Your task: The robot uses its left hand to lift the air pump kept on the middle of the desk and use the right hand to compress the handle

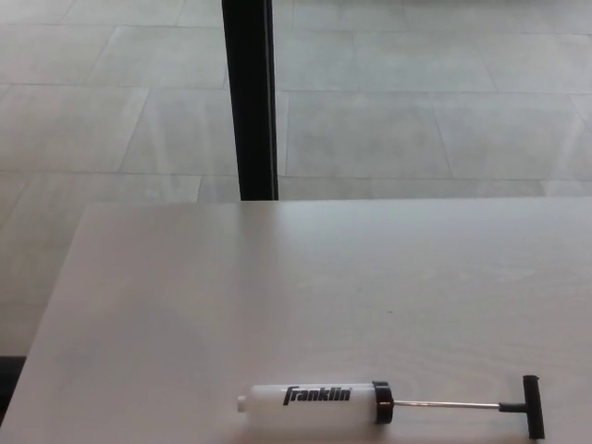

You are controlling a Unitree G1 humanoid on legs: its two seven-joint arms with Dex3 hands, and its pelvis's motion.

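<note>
A white air pump [310,403] with black "Franklin" lettering lies flat on the pale desk [277,296], near its front edge. Its nozzle end points left. A black collar closes the barrel on the right, and a thin metal rod [444,404] runs out from it, fully extended, to a black T-handle [530,406]. Neither of my hands shows in the head view.
A black vertical post [249,97] stands behind the desk's far edge, left of centre. Grey floor tiles [416,102] lie beyond. The desk's left edge [51,314] slants down toward the bottom left corner.
</note>
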